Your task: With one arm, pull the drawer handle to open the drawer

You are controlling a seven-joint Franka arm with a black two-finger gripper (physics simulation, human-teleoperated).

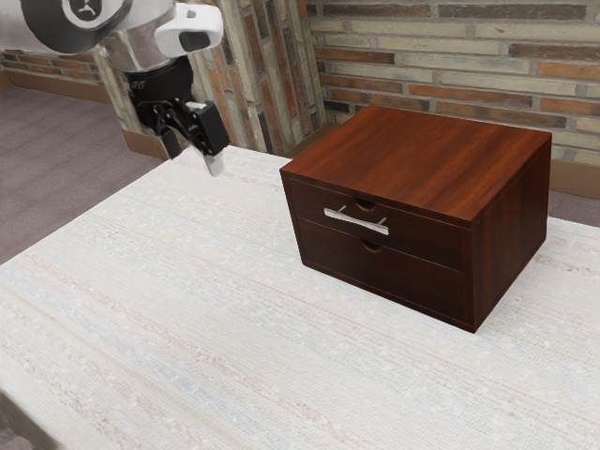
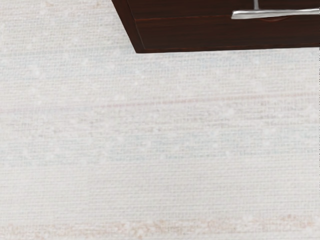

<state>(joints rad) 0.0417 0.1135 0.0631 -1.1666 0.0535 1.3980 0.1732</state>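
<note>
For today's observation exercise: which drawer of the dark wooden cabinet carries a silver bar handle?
The upper drawer bears the silver bar handle; the lower drawer shows only a notch.

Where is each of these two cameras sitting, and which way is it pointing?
Exterior view: beside the arm, raised, facing across the table at the wooden cabinet; the arm's end and open gripper show at its upper left.
Wrist view: on the hand, facing down over the table toward the cabinet's front corner.
Both share the table, the cabinet's front and its silver handle.
</note>
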